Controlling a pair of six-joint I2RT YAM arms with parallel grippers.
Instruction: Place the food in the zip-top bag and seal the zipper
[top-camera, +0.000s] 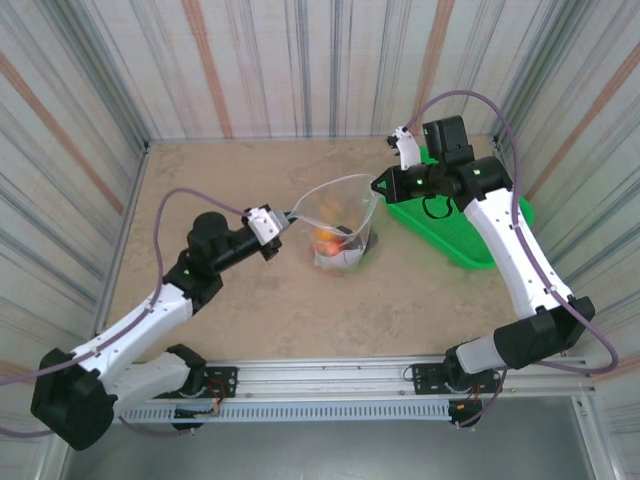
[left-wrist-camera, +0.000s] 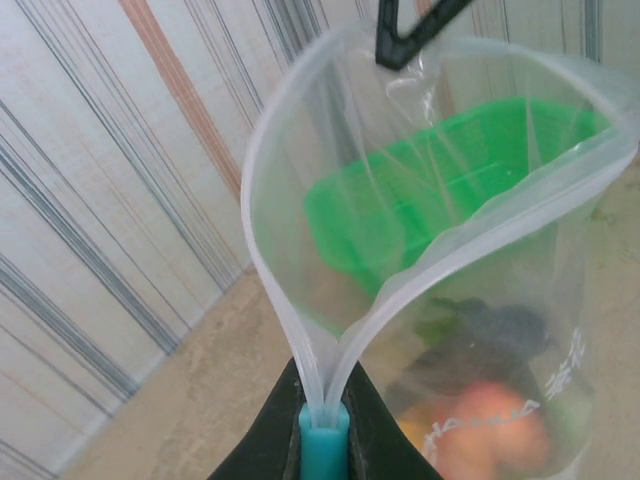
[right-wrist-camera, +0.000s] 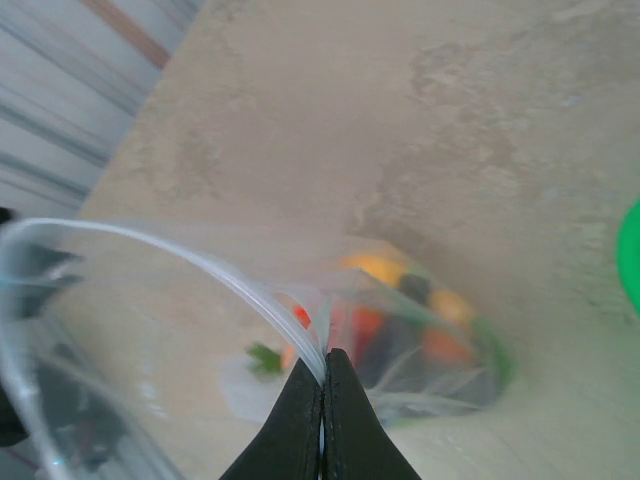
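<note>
The zip-top bag (top-camera: 340, 205) hangs open over the table's middle, stretched between both grippers. Food (top-camera: 328, 241) lies in its bottom: orange, red and dark pieces (left-wrist-camera: 490, 425), blurred through the plastic (right-wrist-camera: 440, 345). My left gripper (top-camera: 291, 214) is shut on the left end of the mouth; in the left wrist view its fingers (left-wrist-camera: 324, 405) pinch a teal piece where the zipper (left-wrist-camera: 440, 258) splits into two strips. My right gripper (top-camera: 378, 184) is shut on the opposite rim (right-wrist-camera: 323, 365). The zipper is unsealed and the mouth gapes wide.
A green mesh basket (top-camera: 470, 235) stands at the right, just beyond the right gripper, and shows through the bag (left-wrist-camera: 440, 190). Striped walls close the table on three sides. Bare tabletop lies left of and in front of the bag.
</note>
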